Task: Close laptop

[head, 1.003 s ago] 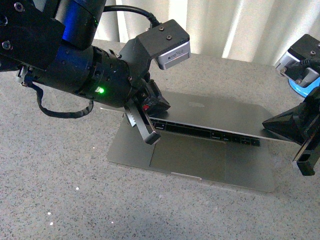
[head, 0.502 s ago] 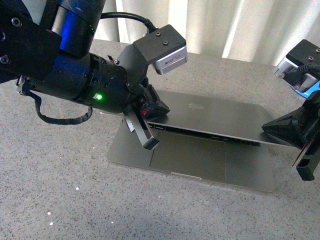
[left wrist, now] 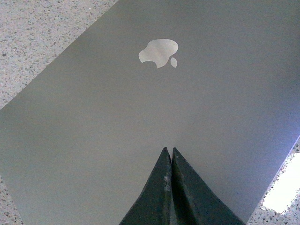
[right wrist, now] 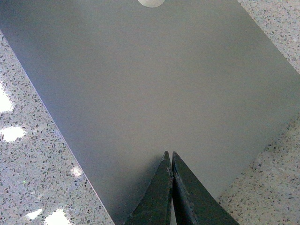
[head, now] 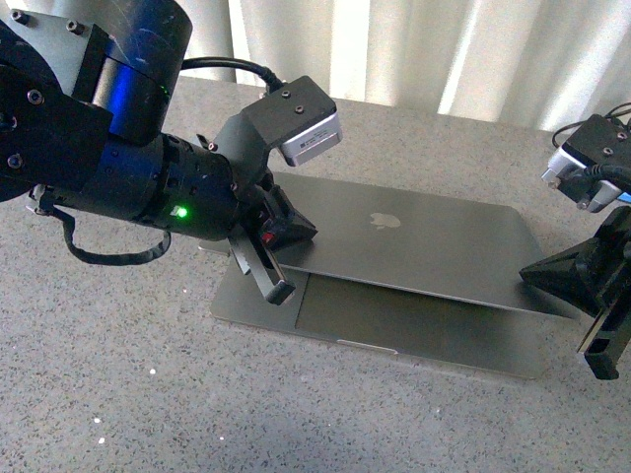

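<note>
Laptop (head: pixel 394 236): on the table (head: pixel 118 394), lid tilted low with a narrow gap above the base. Left gripper (left wrist: pixel 169 157): we see it clenched, tips on the lid's left edge. Right gripper (right wrist: pixel 168 161): clenched likewise, tips on the right edge, grasping nothing.

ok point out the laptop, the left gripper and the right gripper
laptop (head: pixel 414 246): front view, middle of its lid
left gripper (left wrist: pixel 168 152): left wrist view, between its shut fingertips
right gripper (right wrist: pixel 168 155): right wrist view, between its shut fingertips
</note>
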`<state>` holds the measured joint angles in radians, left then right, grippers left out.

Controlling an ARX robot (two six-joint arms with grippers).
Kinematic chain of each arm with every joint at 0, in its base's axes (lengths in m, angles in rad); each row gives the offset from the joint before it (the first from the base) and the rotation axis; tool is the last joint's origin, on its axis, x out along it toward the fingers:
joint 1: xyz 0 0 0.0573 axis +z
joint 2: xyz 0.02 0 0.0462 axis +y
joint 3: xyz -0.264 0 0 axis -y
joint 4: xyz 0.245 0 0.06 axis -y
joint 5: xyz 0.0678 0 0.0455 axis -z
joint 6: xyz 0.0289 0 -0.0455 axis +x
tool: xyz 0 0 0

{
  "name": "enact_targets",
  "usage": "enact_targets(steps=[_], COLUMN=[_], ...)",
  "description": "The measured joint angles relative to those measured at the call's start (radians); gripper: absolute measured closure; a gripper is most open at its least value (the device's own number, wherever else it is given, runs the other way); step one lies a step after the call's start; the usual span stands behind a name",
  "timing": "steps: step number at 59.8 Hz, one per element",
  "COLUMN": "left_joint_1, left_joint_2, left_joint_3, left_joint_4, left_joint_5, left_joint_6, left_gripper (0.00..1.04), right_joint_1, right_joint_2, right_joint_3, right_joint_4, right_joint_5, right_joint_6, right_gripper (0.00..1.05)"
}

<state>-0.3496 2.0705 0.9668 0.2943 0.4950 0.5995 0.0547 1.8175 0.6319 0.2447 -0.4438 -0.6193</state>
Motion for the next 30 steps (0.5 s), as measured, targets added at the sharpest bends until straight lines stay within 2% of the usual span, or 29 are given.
enact_targets(steps=[30], left_joint_1=[0.018], left_joint_2=[0.037], left_joint_3=[0.006], left_joint_4=[0.007], left_joint_5=[0.007], left_joint_6=[-0.004], left_gripper=[1.01], right_joint_1=[0.004], right_joint_2=[0.052], right_joint_3=[-0.001], right_joint_4=[0.029], right_joint_5=[0.001], right_joint_6=[-0.001], right_gripper=[1.04])
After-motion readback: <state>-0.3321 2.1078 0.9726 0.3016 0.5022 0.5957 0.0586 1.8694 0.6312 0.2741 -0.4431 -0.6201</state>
